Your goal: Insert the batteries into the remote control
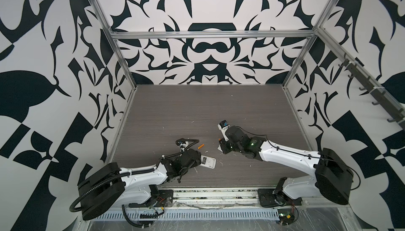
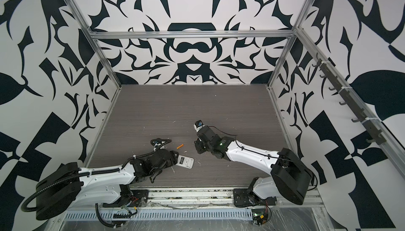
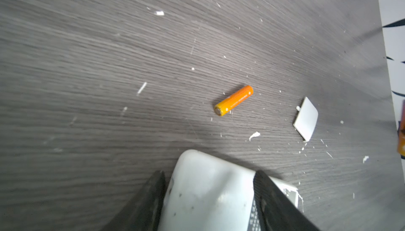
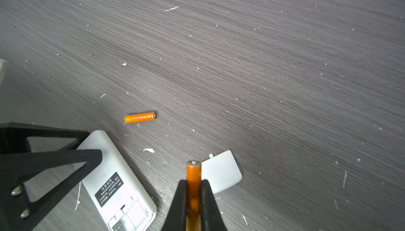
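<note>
The remote control (image 1: 208, 163) (image 4: 116, 175) lies flat on the table, white back and dark label up, its battery bay (image 4: 129, 215) uncovered. My left gripper (image 3: 209, 171) is open, one finger on each side of the remote's rounded end (image 3: 197, 164); I cannot tell whether the fingers touch it. My right gripper (image 4: 194, 181) is shut on one orange battery (image 4: 194, 170), held just above the table, right of the remote. The other battery (image 1: 201, 146) (image 3: 233, 100) (image 4: 139, 117) lies loose on the table beyond the remote.
The white battery cover (image 4: 221, 171) (image 3: 306, 119) lies on the table beside the right gripper's tips. White flecks are scattered over the dark wood-grain table (image 1: 197, 109). Patterned walls and an aluminium frame enclose the table on three sides.
</note>
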Tool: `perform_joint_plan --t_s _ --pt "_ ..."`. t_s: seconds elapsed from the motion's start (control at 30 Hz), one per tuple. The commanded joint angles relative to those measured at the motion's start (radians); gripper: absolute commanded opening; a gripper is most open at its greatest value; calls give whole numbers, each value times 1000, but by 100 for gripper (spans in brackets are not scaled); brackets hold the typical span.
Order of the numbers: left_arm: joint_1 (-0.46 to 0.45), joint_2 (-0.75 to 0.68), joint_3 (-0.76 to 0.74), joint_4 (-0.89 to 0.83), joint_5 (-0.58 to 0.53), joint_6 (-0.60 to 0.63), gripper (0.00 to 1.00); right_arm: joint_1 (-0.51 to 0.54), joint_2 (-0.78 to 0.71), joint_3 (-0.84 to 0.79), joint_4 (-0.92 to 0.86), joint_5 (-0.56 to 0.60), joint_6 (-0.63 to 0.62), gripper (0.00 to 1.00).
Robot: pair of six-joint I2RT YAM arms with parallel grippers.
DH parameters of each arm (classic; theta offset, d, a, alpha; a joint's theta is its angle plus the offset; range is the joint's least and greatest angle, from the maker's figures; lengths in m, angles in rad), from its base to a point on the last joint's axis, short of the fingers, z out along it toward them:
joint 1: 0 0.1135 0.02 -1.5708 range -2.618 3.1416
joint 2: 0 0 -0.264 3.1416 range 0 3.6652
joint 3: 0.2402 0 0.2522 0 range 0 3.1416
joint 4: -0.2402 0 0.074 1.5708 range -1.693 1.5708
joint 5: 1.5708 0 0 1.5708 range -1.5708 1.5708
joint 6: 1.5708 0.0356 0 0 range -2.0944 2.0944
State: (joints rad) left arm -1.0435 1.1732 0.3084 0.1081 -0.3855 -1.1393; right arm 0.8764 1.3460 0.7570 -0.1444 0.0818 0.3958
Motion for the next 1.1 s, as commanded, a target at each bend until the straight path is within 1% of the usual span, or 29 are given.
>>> perform_joint_plan --t_s 0.0,0.23,0.5,0.63,0.7,0.8,0.87,0.93,1.0,1.07 --pt "-16 6 -7 -29 55 -14 65 -4 -48 -11 -10 -11 36 0" --pt "-54 -6 -19 -36 50 -59 63 -3 -73 -46 -10 -11 55 0" --pt "-124 -4 -10 -39 33 -108 59 -3 -89 -48 -14 -12 63 0" --pt "-134 -25 -23 -47 22 -126 58 -2 -97 -58 -12 -11 70 0" --pt "-135 -42 -20 -84 12 -124 58 -3 -97 -57 -13 -18 72 0" --pt "-134 -105 14 -207 -12 -83 57 -2 -96 -52 -15 -42 78 0" --pt "-134 -160 54 -326 -35 -11 58 -4 -100 -51 -15 -54 86 0" --pt "-132 -216 88 -406 -52 59 57 -1 -100 -55 -9 -69 97 0" --pt "-116 -264 100 -436 -43 92 56 0 -95 -59 3 -87 109 0" --pt "-82 -296 74 -388 12 101 55 8 -85 -61 15 -97 124 0"
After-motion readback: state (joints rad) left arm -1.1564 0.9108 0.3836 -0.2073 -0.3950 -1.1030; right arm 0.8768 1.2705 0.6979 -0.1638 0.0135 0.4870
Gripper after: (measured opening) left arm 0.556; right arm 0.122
